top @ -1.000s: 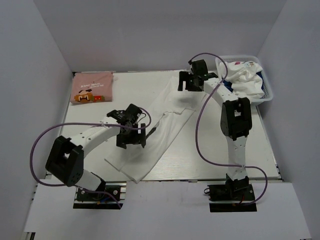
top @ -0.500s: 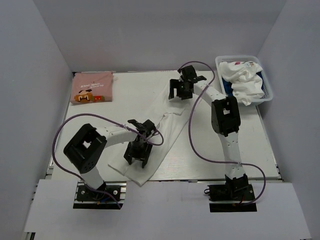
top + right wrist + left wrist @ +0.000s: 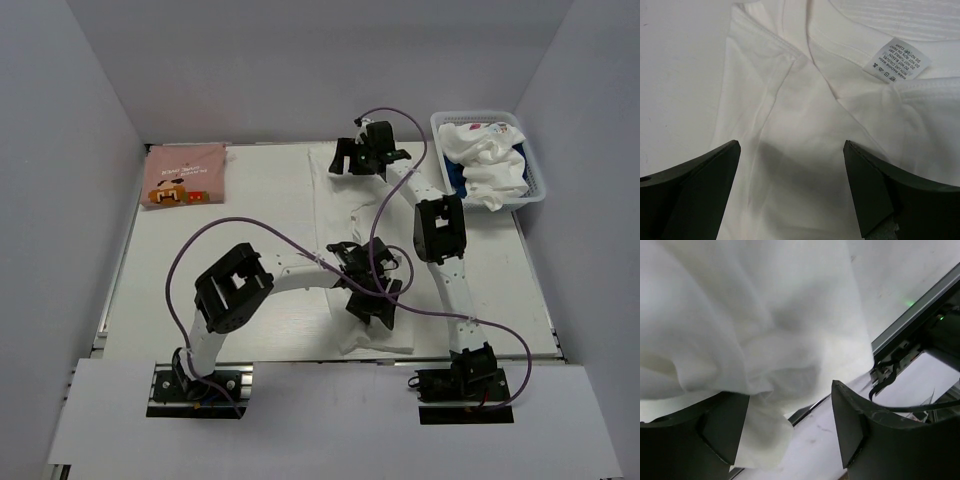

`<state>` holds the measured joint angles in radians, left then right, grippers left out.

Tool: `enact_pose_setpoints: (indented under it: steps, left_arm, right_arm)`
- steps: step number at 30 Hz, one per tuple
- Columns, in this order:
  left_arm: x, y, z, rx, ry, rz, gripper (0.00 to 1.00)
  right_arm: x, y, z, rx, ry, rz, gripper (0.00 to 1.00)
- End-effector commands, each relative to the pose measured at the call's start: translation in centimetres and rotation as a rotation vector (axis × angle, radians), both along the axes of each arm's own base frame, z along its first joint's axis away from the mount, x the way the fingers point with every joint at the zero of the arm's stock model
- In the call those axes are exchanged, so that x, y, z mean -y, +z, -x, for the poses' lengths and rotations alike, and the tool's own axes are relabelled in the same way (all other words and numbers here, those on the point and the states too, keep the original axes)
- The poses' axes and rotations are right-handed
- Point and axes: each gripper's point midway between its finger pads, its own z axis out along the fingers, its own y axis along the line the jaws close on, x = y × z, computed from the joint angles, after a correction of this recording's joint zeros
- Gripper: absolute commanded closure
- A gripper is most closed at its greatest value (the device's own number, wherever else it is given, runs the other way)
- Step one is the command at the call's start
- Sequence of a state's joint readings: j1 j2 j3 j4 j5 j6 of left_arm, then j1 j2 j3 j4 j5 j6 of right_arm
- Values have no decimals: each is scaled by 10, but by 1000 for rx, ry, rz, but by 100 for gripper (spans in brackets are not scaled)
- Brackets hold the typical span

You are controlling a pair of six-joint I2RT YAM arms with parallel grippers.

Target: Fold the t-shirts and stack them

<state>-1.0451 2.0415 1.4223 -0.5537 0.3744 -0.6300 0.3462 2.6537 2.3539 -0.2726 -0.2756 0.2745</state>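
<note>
**Stretching Across the Surface: White T-Shirt Between Two Open Tools**

A plain white t-shirt [image 3: 335, 195] is seen laid out as a long strip on the surface [image 3: 220, 270], running from the far edge towards the near edge, a little right of the middle.

The left tool [image 3: 370, 312] is held over the near end of this strip. In the left wrist view its fingers [image 3: 725, 425] are seen standing apart, with bunched white cloth between them. The cloth lies against one finger, and a gap is left before the other, so no clamp on the cloth is shown.

The right tool [image 3: 342, 160] is placed at the far end of the strip. In the right wrist view its jaws are spread wide above the collar area, where a care label [image 3: 896, 59] can be seen, and nothing is held.

A pink t-shirt [image 3: 183, 175] with brown print lies folded at the far left corner, well apart from both tools. At the far right, a white lattice basket [image 3: 541, 192] holds a crumpled white t-shirt with small coloured marks [image 3: 482, 140], with navy cloth [image 3: 453, 178] showing beside it.
</note>
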Motion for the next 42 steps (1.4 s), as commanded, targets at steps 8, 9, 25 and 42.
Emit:
enact_pose_setpoints:
  steps: [8, 9, 25, 42]
  left_arm:
    - [-6, 50, -2, 268, 46, 5, 0]
    - [-13, 63, 1, 310, 25, 2, 0]
    - [-117, 29, 54, 203, 133, -51, 0]
    - [-109, -24, 72, 67, 34, -148, 75]
  right_arm:
    - [4, 148, 1, 285, 65, -1, 10]
    - [12, 177, 16, 306, 63, 1, 10]
    - [164, 81, 298, -188, -441, 125, 10]
    - [167, 19, 467, -512, -231, 39, 10]
